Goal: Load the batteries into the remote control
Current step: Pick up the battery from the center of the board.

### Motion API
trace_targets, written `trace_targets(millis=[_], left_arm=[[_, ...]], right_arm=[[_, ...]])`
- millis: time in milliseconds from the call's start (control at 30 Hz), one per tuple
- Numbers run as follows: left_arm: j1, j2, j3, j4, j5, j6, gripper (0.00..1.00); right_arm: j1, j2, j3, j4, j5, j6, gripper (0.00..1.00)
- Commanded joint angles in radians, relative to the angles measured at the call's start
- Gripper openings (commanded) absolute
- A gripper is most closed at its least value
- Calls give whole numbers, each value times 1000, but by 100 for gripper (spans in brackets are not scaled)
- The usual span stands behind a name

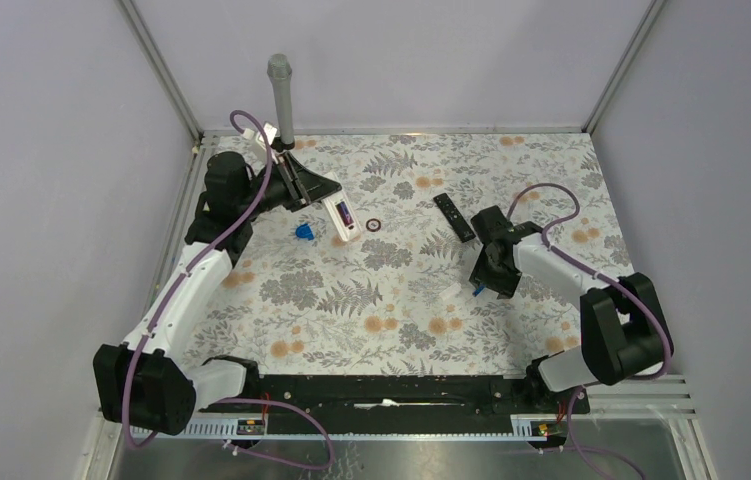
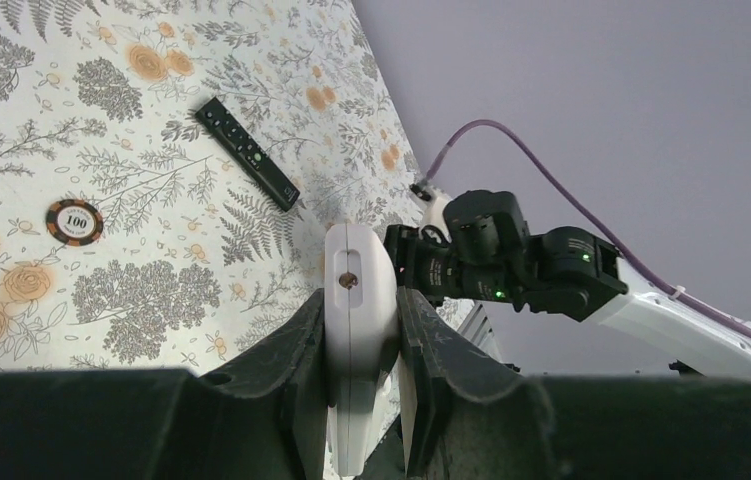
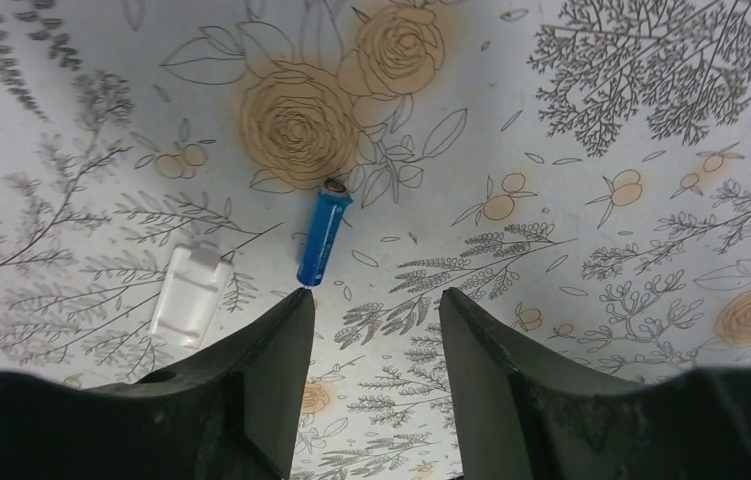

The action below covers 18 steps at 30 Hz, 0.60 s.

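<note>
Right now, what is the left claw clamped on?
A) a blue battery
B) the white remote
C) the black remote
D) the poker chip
B: in the left wrist view the white remote sits squeezed between the two fingers of the left claw, while the black remote lies free, well beyond it.

Plain lavender walls (image 1: 381, 60) surround a floral-patterned table (image 1: 351, 310) under even light.
</note>
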Motion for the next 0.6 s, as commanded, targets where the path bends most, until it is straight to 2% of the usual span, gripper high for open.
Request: trace_targets(millis=[0,233,333,567], left_arm=[[7,-44,-9,120,36,3,0],[12,-54,-17,120,48,1,0],[13,-60,-19,123,44,1,0],[18,-58,-22,128,39,-1,0]], right_arm=[[5,34,-27,28,52,112,56],[5,102,6,70,63,123,54],[5,128,15,53,70,132,48],[5,160,11,59,57,130,42]])
